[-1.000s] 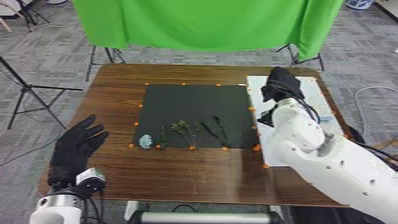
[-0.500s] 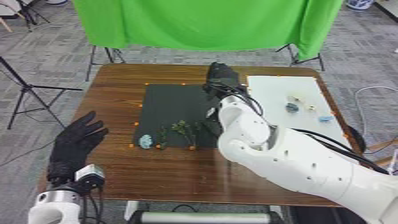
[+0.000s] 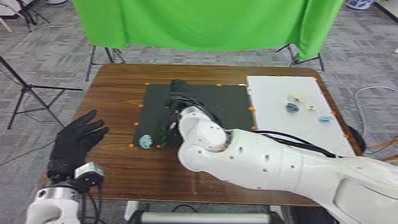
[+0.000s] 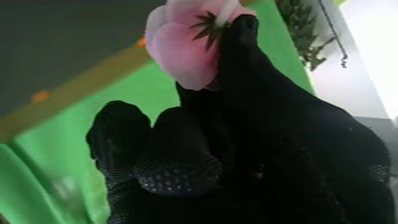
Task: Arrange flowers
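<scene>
Well, right hand: over the far left part of the mat in the head view, its arm crossing the table from the near right; the right hand (image 3: 180,92) is closed in a pinch on the pink flower.
Pink flower: in the right wrist view, the pink flower (image 4: 185,47) is held at the fingertips (image 4: 242,27), one of them lying against the white stem (image 4: 229,11).
Left hand: open, fingers loosely spread, over the table's left side; the left hand (image 3: 76,140) is well apart from the right one.
Mat: the black mat (image 3: 233,102) lies on the brown table (image 3: 240,182), with orange spots along its edges.
Blue flower: the pale blue flower (image 3: 145,141) sits at the mat's near left corner, with a green stem (image 3: 163,137) just beside it.
Board: the white board (image 3: 284,130) lies right of the mat, and on it are several small loose pieces, pale, grey-blue and light blue.
Cloth: the green cloth (image 3: 209,25) hangs beyond the table's far edge.
</scene>
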